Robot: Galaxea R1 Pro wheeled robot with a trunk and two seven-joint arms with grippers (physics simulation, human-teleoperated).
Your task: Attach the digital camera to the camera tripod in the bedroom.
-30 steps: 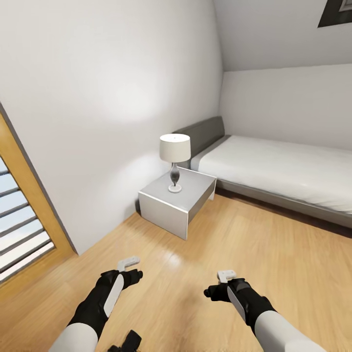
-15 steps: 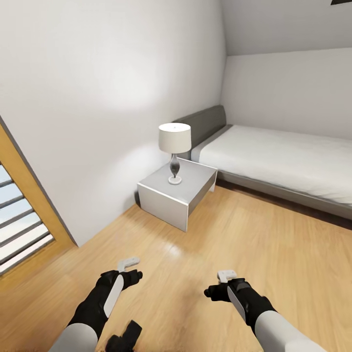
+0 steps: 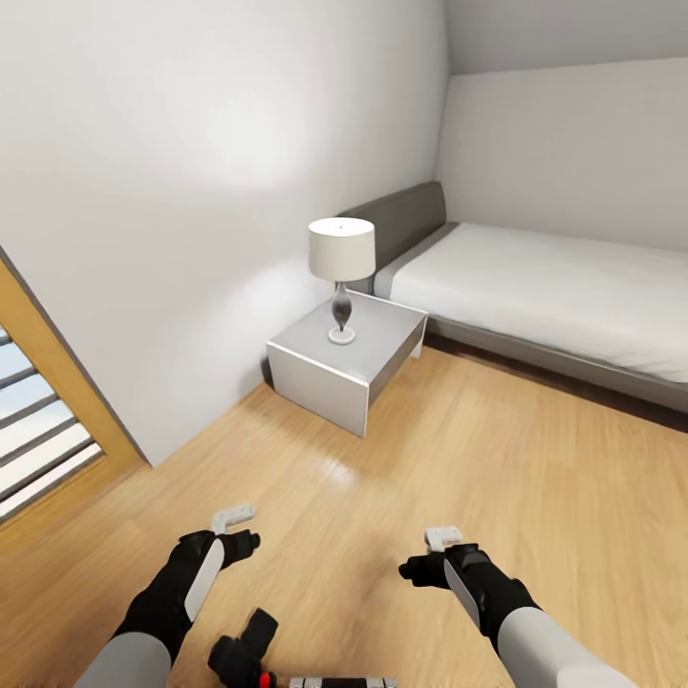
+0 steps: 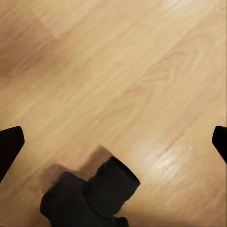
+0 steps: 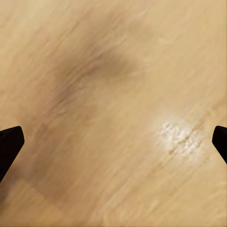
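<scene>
Light wood plank floor fills the lower frame. Grey bed with white mattress sits upper right, cut off at the edge. Grey bedside cube stands centre, carrying a white-shaded lamp. Small black digital camera lies on the floor at bottom left, partly cropped, lens barrel axis pointing up-right. Left gripper and right gripper extend forward, both spread and empty.
</scene>
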